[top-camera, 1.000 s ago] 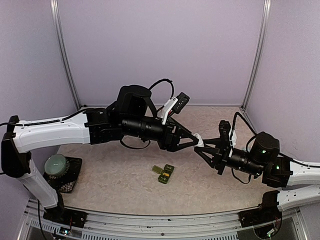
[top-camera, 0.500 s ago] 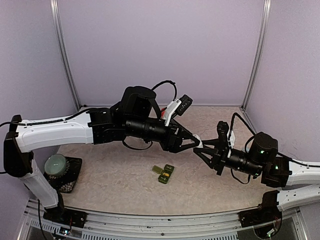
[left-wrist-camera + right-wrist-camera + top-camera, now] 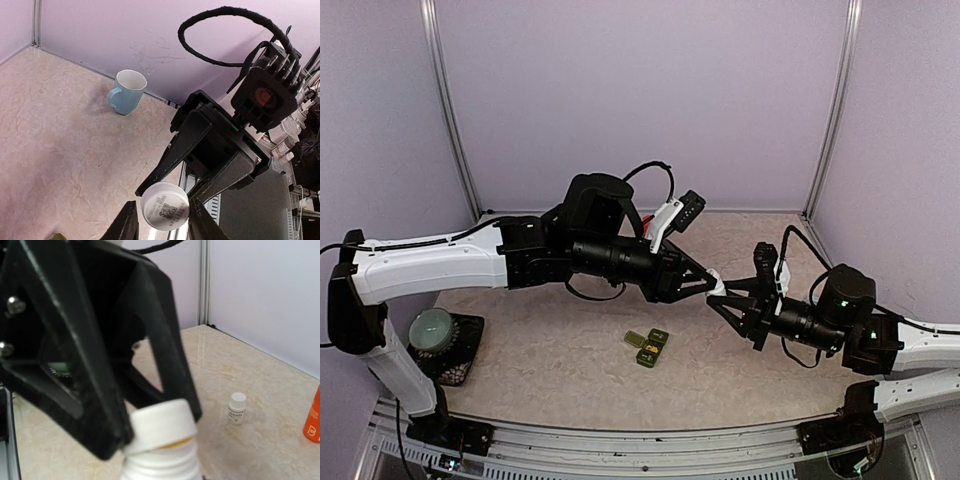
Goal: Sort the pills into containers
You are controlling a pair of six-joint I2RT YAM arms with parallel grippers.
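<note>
Bottle (image 3: pixel 717 283), white, was up off the table, above the containers (image 3: pixel 648 346) and off to their right-arm side. It lay roughly level between the two arms. Its body was clamped by the right gripper (image 3: pixel 727 297), whose black fingers (image 3: pixel 176 147) ran in on either side of it in the left wrist view.

The cap (image 3: pixel 161 426) pointed at the left arm. The left gripper (image 3: pixel 706 285) sat over the cap, with its fingers (image 3: pixel 167 335) flanking it closely on both sides. I couldn't tell whether they were squeezing it or just resting against it. A yellowish band showed right under the cap, and the cap's end face carried some print, too blurred to read.

The containers were a dark green strip lying flat on the table, nearer the front edge than the bottle, and neither arm was touching them. One lid looked flipped open with a yellowish inside; the strip was too small in view to say more.

A pale blue mug (image 3: pixel 127 91) stood upright close to a side wall. A round pale-green object (image 3: pixel 433 328) on a black base (image 3: pixel 463 352) sat well to the left-arm side of the containers. The right wrist view also showed a small white vial (image 3: pixel 236 408) upright on the table and an orange bottle (image 3: pixel 312 420) cut off at the frame edge. I couldn't place either of those relative to the containers.
</note>
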